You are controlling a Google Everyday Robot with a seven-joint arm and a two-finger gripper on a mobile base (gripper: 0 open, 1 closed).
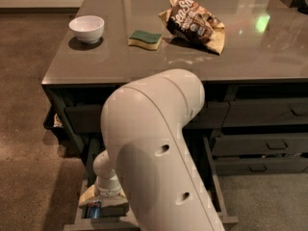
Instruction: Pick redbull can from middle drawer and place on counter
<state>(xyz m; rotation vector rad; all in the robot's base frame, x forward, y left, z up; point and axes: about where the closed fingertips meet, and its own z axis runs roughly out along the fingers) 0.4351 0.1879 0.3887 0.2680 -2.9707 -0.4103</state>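
grey-brown counter [144, 61] filled the top of my view, carrying a white bowl [87, 28], a green-and-yellow sponge [145, 39] and a crumpled snack bag [195, 23]. below it the middle drawer [219, 196] stood pulled out over the brown floor [24, 105]. my robot's bulky white arm [159, 148] blocked most of the drawer. the gripper [103, 203] was down inside at the drawer's front left corner. the redbull can [94, 210] lay in that corner, showing as a blue sliver right at the gripper's lower left edge. the gripper was open, not clamped on the can; i could not tell whether it was touching it.
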